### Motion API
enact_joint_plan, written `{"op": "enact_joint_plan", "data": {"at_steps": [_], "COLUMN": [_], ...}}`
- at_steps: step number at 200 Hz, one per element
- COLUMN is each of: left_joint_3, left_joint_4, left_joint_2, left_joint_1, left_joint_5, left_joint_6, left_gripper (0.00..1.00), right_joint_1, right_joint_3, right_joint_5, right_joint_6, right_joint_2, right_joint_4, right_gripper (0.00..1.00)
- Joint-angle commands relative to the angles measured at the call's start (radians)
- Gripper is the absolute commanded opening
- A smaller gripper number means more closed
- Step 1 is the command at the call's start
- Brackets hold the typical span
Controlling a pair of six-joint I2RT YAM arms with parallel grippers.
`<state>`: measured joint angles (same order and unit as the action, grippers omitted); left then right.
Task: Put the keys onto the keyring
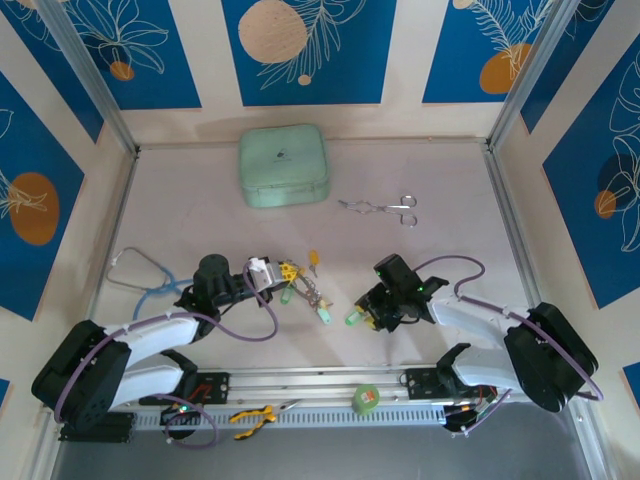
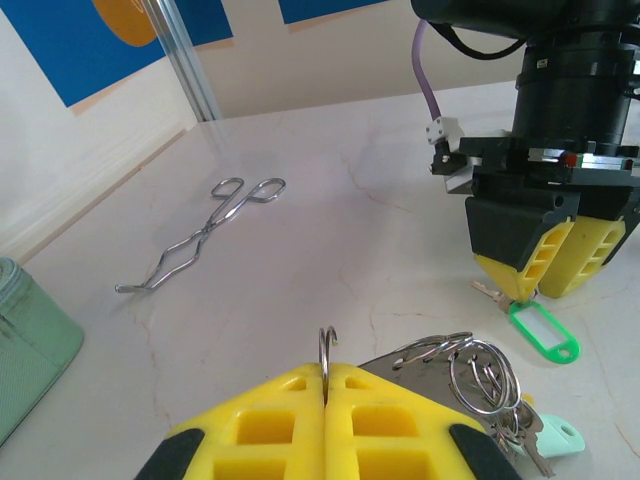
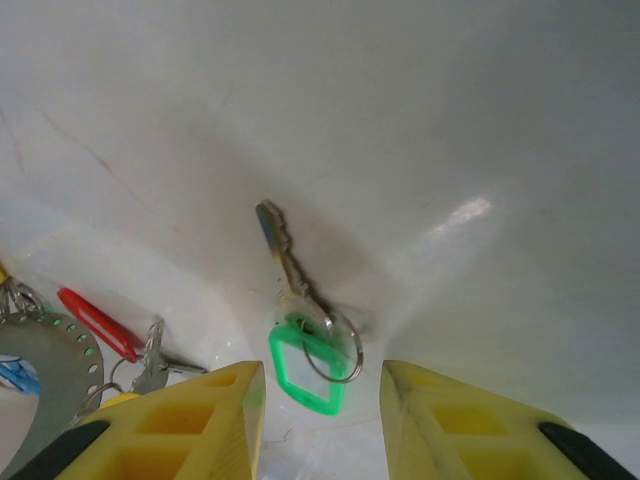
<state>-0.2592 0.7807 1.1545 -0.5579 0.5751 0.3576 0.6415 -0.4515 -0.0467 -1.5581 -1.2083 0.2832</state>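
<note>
Well off table point(image 1: 200, 200) edges, keys point(image 1: 305, 292)

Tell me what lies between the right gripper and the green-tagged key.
Nothing. The right wrist view shows bare table between the open right gripper and the green-tagged key, whose tag sits in the gap between its fingers.

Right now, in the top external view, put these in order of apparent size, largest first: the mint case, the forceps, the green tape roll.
1. mint case
2. forceps
3. green tape roll
</note>
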Motion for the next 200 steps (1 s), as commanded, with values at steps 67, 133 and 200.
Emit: {"op": "enact_joint_plan", "data": {"at_steps": [67, 133, 200], "left_joint_3": [-0.011, -0.011, -0.014], "left_joint_4": [0.022, 0.017, 0.007], "left_joint_2": [-0.016, -0.016, -0.023], "left_joint_1": [-0.005, -0.006, -0.005], "left_joint_5": [0.013, 0.015, 0.012], "left_joint_6": [0.015, 0.015, 0.017], "left_gripper": [0.0, 0.0, 0.0], "right_joint_1": [-0.015, -0.032, -0.034], "right_joint_3": [0.02, 0.017, -0.026], "right_joint_5": [0.002, 0.007, 0.021], "right_joint_6": [-0.033, -0.019, 0.091], "right_joint_2": [-0.019, -0.02, 0.039], "right_joint_4": [-0.027, -0.026, 0.079], "right_gripper": [0.22, 0.11, 0.0]}}
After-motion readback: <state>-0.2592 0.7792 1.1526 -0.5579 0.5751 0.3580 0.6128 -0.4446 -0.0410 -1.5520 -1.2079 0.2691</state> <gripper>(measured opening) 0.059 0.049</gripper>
